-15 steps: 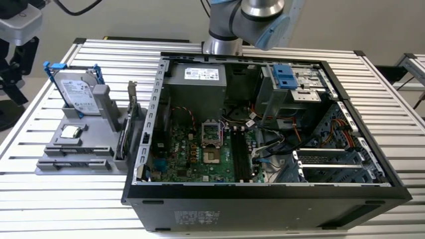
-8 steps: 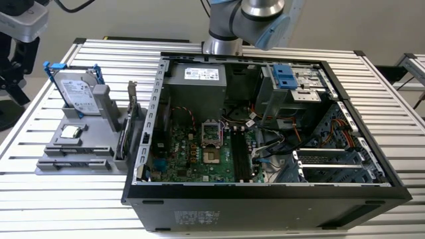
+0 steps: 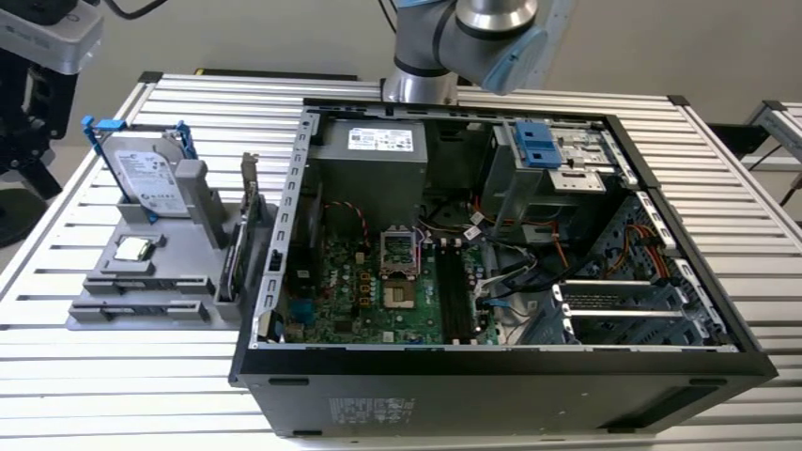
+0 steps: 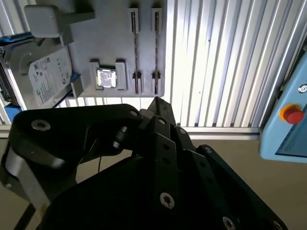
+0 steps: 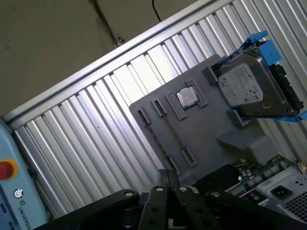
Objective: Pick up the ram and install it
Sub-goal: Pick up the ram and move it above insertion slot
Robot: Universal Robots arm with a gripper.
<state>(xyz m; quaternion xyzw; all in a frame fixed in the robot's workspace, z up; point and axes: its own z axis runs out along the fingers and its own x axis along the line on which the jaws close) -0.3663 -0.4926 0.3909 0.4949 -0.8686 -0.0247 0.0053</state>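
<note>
Ram [image 3: 231, 268]: as best we can read the exterior view, it's the pair of thin, flat, dark sticks standing on edge. It sits in two long clips at the front of the grey holder [image 3: 100, 315], near the small square chip. It's well apart from the arm [image 3: 483, 33], whose smooth silver joint with a pale blue cap sits behind the case.

Gripper [image 4: 156, 108] shows in both wrist views as matte black link bars with small round screw heads, up over the table. It's closed.

Holder is flat matte grey plastic with blocky raised clips. In the second wrist view, the two thin ram sticks stand side by side in clips on it and read as thin dark lines. Just beside them, a small square shiny chip [image 4: 106, 78] lies in its pocket. The hard drive [image 4: 48, 76] is a silver slab with a white label and blue plastic brackets, propped at a tilt at the holder's far end.

Table [image 3: 126, 376] is ribbed aluminium with parallel bright slats. The case is a black sheet-metal box lying open side up, with a green circuit board [image 3: 376, 291] inside and a plain grey metal box behind that. A pale blue panel with a round red button [image 4: 292, 115] sits off the table edge.
</note>
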